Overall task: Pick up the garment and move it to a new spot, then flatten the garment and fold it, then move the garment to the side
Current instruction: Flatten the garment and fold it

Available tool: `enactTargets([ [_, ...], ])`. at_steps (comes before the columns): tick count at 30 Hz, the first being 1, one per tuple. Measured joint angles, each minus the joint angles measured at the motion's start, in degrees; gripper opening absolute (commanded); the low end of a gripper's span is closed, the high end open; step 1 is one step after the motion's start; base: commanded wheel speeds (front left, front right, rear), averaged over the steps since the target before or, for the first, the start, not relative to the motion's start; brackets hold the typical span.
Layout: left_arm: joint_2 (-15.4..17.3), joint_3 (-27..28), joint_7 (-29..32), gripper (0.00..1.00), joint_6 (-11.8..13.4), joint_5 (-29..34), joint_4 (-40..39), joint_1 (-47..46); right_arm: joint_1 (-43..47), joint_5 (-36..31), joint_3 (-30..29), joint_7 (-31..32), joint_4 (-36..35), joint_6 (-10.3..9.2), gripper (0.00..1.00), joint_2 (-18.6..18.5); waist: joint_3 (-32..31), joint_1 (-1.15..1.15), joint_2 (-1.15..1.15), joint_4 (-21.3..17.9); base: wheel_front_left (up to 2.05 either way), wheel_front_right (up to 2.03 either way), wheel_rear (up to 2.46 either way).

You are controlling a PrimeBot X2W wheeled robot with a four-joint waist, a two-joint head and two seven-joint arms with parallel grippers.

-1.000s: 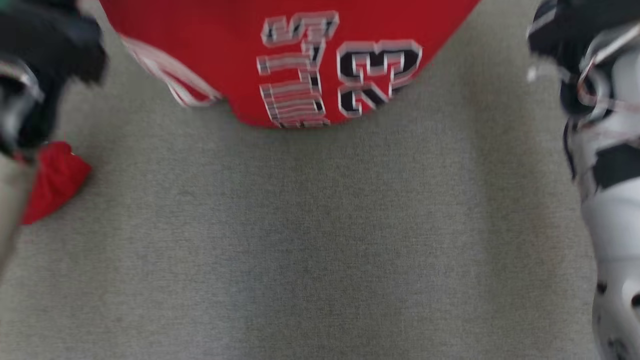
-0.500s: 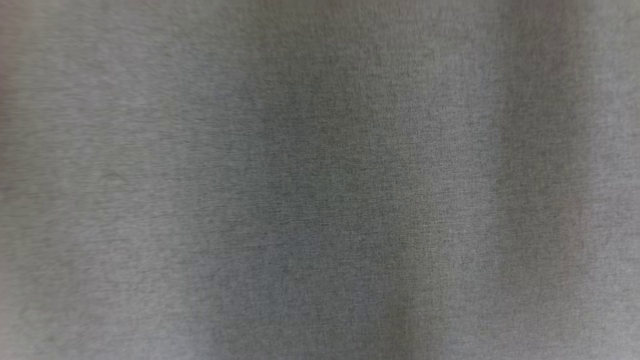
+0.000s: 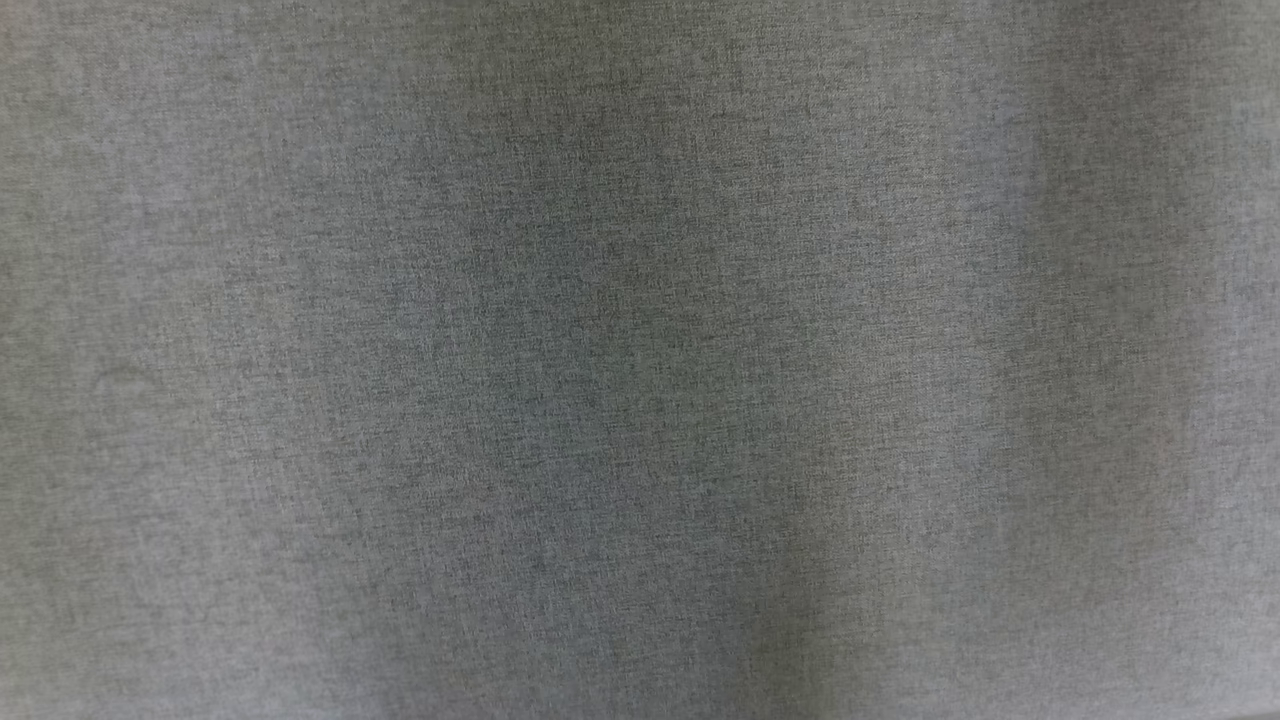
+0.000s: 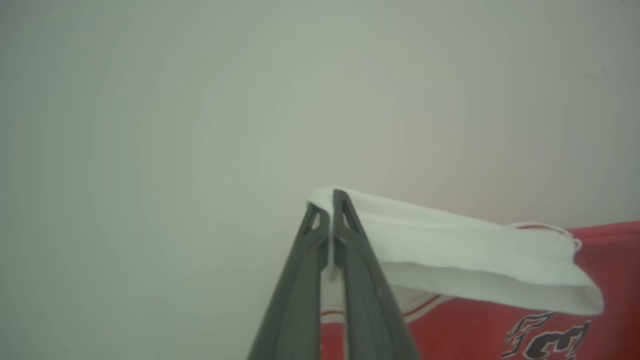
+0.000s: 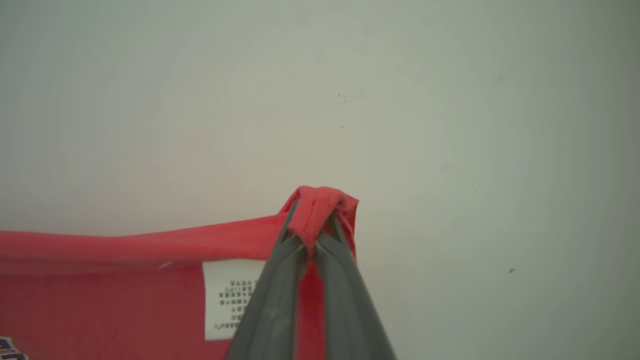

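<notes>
The left gripper (image 4: 328, 206) is pinched tight on a white edge of the garment (image 4: 612, 280), fingers pressed together with the cloth between them. From there the white band runs off to the right of the left wrist view, with red cloth and dark lettering (image 4: 545, 340) below it. The right gripper (image 5: 314, 231) is likewise clamped, on a bunched red hem; the red cloth spreads to that view's left, a white label (image 5: 227, 300) just beside the fingers. The head view looks onto a grey cloth surface (image 3: 640, 360).
</notes>
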Motion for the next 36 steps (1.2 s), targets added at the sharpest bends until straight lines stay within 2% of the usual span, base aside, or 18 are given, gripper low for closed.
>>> enactTargets([
  [16,0.2,-7.6,-2.3,0.0,0.0,-5.0,3.1,-2.5,-3.0,-4.1,-2.8,-4.1,8.3,0.0,0.0,-0.4,0.4,-0.01,-0.01,-0.3,0.0,0.0,0.0],
  [23,1.6,-11.0,-4.4,0.0,0.0,-7.3,1.8,0.1,-2.2,-4.0,-1.8,-6.5,10.6,0.0,0.0,-0.1,-0.6,-0.01,-0.01,-0.2,0.0,0.0,0.0],
  [29,4.4,-12.8,-7.4,0.0,0.0,-11.3,-2.4,8.3,5.4,0.4,2.0,-10.2,11.9,0.0,0.0,1.7,-3.5,-0.01,-0.01,-0.3,0.0,0.0,0.0],
  [36,10.2,-13.7,-8.8,0.0,0.0,-15.1,-9.5,21.3,17.2,8.6,8.4,-11.7,9.5,0.0,0.0,2.9,-7.7,-0.02,-0.01,-0.7,0.0,0.0,0.0],
])
